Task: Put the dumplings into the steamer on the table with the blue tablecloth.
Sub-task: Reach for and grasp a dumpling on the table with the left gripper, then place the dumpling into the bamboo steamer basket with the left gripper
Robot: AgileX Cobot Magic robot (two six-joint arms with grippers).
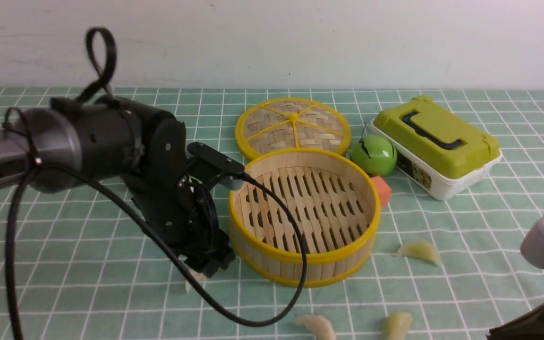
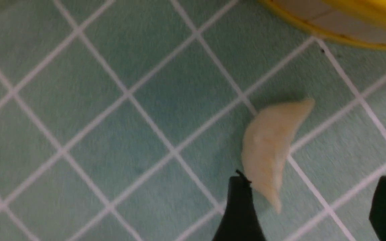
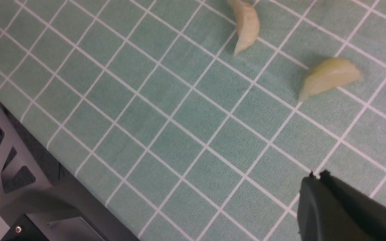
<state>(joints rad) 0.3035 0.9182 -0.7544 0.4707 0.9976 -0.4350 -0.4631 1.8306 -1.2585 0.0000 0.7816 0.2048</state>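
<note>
The steamer (image 1: 300, 259) stands mid-table on the blue tablecloth (image 1: 88, 283) with nothing on its slatted floor. My left gripper (image 1: 206, 264) is low against the cloth just left of it. In the left wrist view the gripper (image 2: 313, 204) is open. A cream dumpling (image 2: 270, 147) lies on the cloth with its tip beside one finger (image 2: 240, 207), and the steamer's yellow base rim (image 2: 347, 20) is close by. Three more dumplings (image 1: 420, 250) (image 1: 318, 326) (image 1: 397, 326) lie in front of and right of the steamer. My right gripper (image 3: 317, 175) is shut and empty, away from two dumplings (image 3: 246, 25) (image 3: 328, 78).
The flat woven lid (image 1: 293, 125) lies behind the steamer. A green apple (image 1: 373, 155), an orange block (image 1: 381, 190) and a green-lidded box (image 1: 437, 144) sit at the back right. The left arm's cable (image 1: 295, 283) loops over the steamer. The table's edge and a grey frame (image 3: 12, 174) show at the left in the right wrist view.
</note>
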